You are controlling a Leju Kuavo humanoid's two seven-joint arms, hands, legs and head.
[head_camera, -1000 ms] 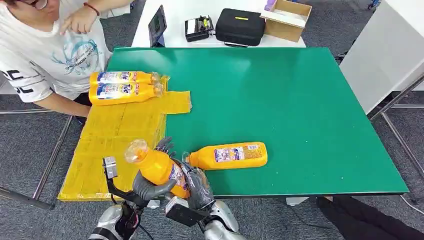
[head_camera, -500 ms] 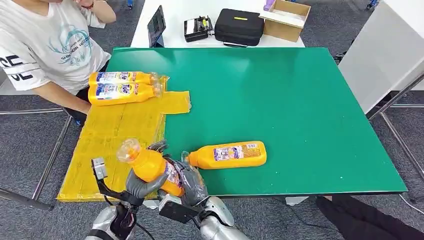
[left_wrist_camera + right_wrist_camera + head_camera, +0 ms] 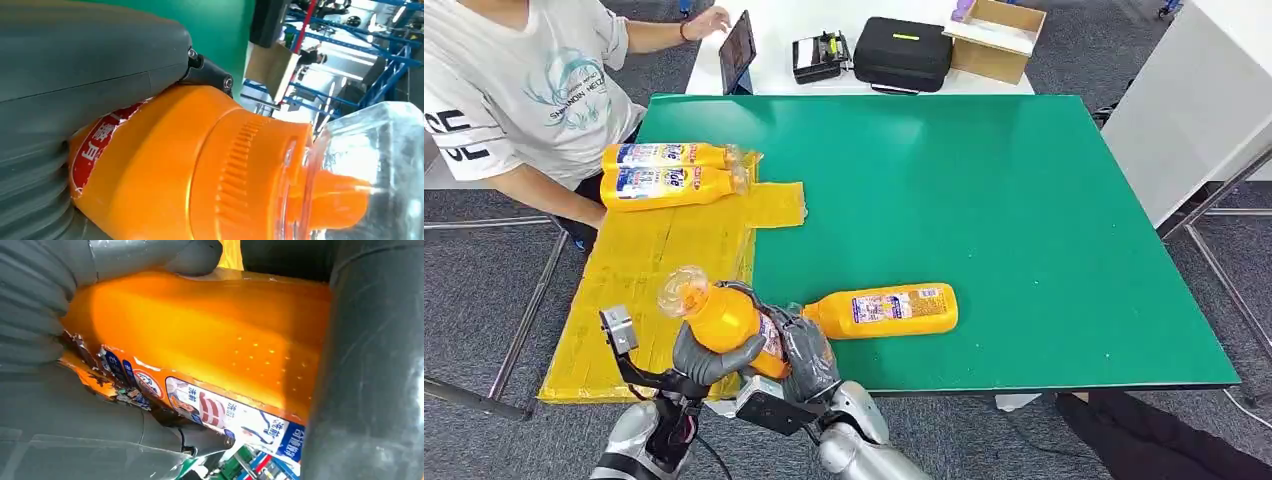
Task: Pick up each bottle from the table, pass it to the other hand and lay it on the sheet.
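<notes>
Gripping the orange bottle (image 3: 724, 322) between them, the left robot hand (image 3: 704, 362) wraps its middle while the right robot hand (image 3: 804, 355) clasps its base, held tilted above the near edge of the green tabletop (image 3: 1024, 200), beside the yellow sheet (image 3: 654, 260). Which robot hand carries the weight is hard to judge. If the right lets go before the left's hold is firm, the bottle could slip and fall. Swinging it could also knock the second bottle (image 3: 884, 310) lying just beside.
</notes>
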